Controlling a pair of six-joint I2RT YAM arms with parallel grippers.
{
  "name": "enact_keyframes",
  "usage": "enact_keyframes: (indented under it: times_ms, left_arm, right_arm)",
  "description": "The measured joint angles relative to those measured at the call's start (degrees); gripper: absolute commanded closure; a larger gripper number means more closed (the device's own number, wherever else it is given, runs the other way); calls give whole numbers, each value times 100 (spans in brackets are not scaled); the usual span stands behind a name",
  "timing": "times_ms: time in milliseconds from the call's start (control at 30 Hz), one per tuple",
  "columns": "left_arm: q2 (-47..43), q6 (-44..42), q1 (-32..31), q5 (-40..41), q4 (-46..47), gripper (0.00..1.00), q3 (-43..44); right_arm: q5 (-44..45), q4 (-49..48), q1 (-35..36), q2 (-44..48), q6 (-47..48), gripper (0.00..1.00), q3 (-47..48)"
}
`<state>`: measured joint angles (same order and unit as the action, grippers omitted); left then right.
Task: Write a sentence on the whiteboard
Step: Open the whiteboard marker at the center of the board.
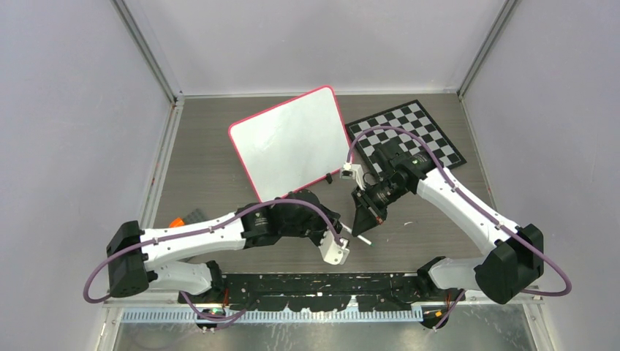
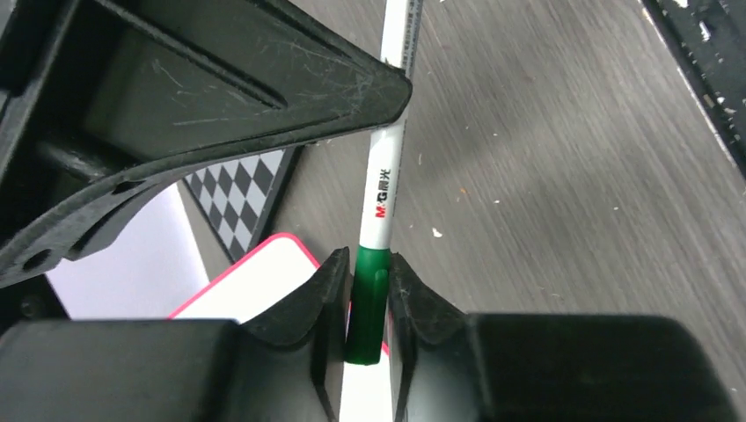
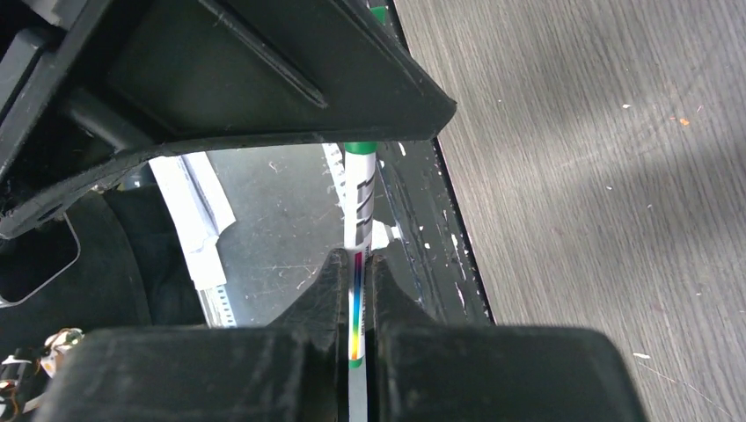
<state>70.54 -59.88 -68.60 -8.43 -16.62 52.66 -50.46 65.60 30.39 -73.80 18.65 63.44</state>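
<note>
The whiteboard (image 1: 289, 142) lies tilted on the table at the back centre, its white face blank; no sentence shows on it. A white marker (image 2: 380, 189) with a green cap (image 2: 369, 299) is held between the two arms, in front of the board. My right gripper (image 3: 355, 264) is shut on the marker's barrel (image 3: 359, 189). My left gripper (image 2: 368, 264) comes from the opposite side, and its fingers press both sides of the green cap. From above, both grippers meet around the marker (image 1: 363, 238), near the table's front centre. A corner of the whiteboard (image 2: 255, 281) shows behind my left fingers.
A black-and-white checkered board (image 1: 413, 135) lies right of the whiteboard, partly under the right arm. A small black object (image 1: 349, 172) sits at the whiteboard's near right corner. An orange and grey item (image 1: 183, 218) lies by the left arm. A black rail (image 1: 314, 281) runs along the near edge.
</note>
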Motion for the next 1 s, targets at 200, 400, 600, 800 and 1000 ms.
enact_keyframes:
  times_ms: [200, 400, 600, 800, 1000]
  left_arm:
    - [-13, 236, -7, 229, -37, 100, -20]
    - [-452, 990, 9, 433, -358, 100, -37]
    - [-879, 2103, 520, 361, -562, 100, -35]
    - [-894, 3067, 1163, 227, -772, 100, 33]
    - [-1115, 3969, 1729, -166, -831, 100, 140]
  right_arm:
    - [87, -28, -101, 2, -177, 25, 116]
    - [20, -162, -734, 11, -767, 15, 433]
    - [90, -391, -1185, 83, -1491, 13, 844]
    - [72, -424, -1460, 133, -2225, 13, 1488]
    - [131, -343, -1587, 133, -2879, 13, 1856]
